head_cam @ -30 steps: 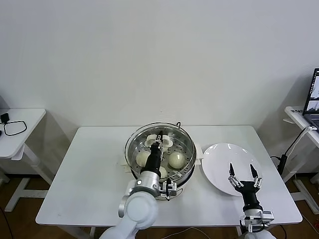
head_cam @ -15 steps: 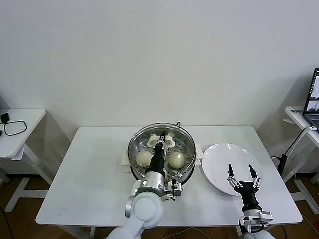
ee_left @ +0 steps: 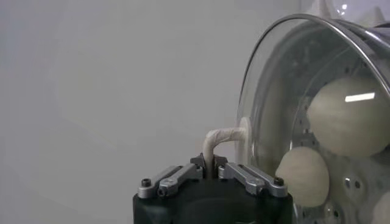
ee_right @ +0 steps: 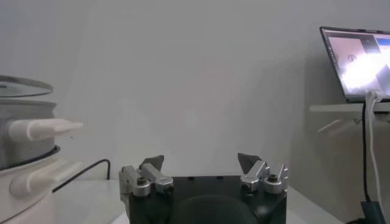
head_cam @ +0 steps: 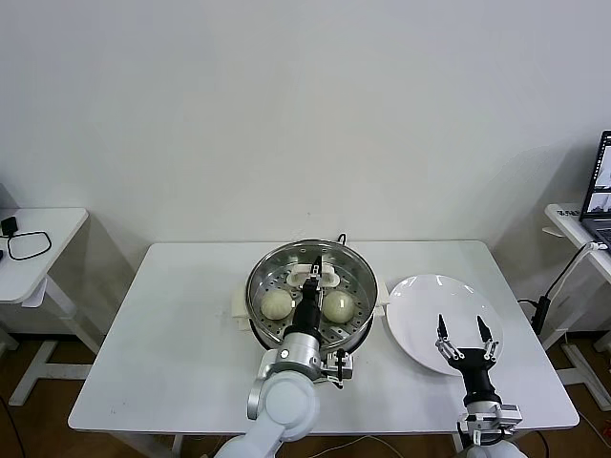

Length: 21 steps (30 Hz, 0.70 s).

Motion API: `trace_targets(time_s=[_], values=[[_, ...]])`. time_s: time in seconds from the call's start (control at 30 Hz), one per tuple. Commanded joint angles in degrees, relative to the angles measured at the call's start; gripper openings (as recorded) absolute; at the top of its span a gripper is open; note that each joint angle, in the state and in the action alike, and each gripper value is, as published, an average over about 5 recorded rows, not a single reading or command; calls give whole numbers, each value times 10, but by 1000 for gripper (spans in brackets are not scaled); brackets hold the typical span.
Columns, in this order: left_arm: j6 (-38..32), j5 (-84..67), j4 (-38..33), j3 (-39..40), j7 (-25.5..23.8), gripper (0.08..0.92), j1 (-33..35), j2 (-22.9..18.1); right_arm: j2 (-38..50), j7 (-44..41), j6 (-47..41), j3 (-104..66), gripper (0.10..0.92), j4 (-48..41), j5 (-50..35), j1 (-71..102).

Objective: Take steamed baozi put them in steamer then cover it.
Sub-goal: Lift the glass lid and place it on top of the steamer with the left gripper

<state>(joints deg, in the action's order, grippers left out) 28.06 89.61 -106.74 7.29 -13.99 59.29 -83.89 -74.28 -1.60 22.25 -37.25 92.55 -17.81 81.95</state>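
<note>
Left tool (ee_left: 212,169) grips cover (ee_left: 256,115) over steamer (head_cam: 358,315).

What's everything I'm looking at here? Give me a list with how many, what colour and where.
steamer: one, shiny steel on a white base, middle of the table.
cover: one, clear glass with a white handle, over the steamer, gripped by its handle.
baozi: at least two visible, cream-white, inside the steamer under the cover.
plate: one, white, bare, on the robot's right of the steamer.
table: one, white, under everything.
side desks: two, white, at the far left and far right edges.
laptop: one, dark, screen on, on the right desk.
left gripper: shut on the cover's handle.
right gripper: open, above the plate's near edge.
</note>
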Motion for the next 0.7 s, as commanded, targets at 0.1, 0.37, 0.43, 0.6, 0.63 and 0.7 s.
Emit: trace_targets(time_s=[0.1, 0.37, 0.43, 0.6, 0.63, 0.7], values=[[-3, 5, 6, -3, 2, 189, 0, -3, 0, 0, 0, 1, 823, 2, 1, 0], [-6, 6, 12, 0, 3, 189, 1, -5, 0, 0, 0, -1, 823, 4, 0, 1], [-7, 6, 14, 0, 3, 189, 1, -5, 0, 0, 0, -2, 823, 4, 0, 1], [-9, 7, 19, -2, 5, 189, -1, -5, 1, -1, 0, -2, 823, 4, 0, 2], [-9, 7, 19, -2, 5, 189, -1, -4, 1, -1, 0, -1, 823, 4, 0, 2], [-10, 8, 20, -4, 6, 189, -1, -4, 1, -1, 0, -1, 823, 3, 0, 1]])
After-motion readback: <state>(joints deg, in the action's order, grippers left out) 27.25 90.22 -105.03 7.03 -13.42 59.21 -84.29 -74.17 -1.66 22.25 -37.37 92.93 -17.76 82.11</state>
